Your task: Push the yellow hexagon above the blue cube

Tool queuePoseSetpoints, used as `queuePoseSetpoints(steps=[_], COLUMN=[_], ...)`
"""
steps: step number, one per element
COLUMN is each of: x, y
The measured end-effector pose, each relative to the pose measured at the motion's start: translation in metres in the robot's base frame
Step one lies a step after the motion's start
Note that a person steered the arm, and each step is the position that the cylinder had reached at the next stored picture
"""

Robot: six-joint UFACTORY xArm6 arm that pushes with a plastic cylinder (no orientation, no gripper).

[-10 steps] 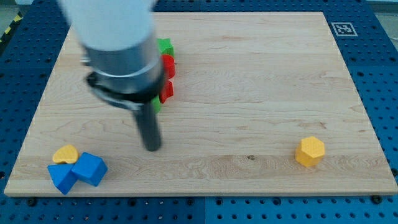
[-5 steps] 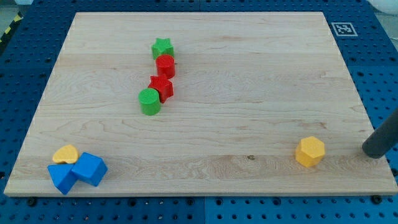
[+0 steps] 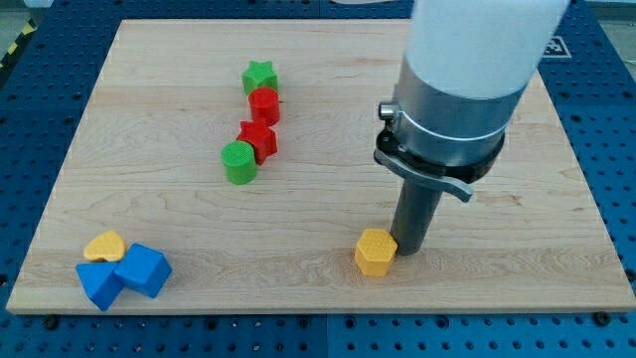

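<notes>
Since the board is viewed from its near edge, the closest things sit low in the frame. At lower left, the blue cube touches a second blue block of unclear shape, with a yellow heart just above them. Low and right of centre lies the yellow hexagon, a small faceted, matte block. My tip, the end of a straight dark rod with nothing that opens or closes, rests against the hexagon's right side, so the hexagon lies directly left of it, in line for a leftward push. The cube is well apart, far to the left. Farther back, upper left of centre, a green cylinder, red star, red cylinder and green star form a column. The board is pale, grained wood.
</notes>
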State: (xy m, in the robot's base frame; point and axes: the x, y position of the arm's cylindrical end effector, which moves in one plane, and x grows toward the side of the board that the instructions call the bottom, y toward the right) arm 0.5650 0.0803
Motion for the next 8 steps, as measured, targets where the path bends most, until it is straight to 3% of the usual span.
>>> queuePoseSetpoints(steps=[3, 5, 8], x=[0.038, 0.005, 0.033], y=[0.013, -0.019, -0.009])
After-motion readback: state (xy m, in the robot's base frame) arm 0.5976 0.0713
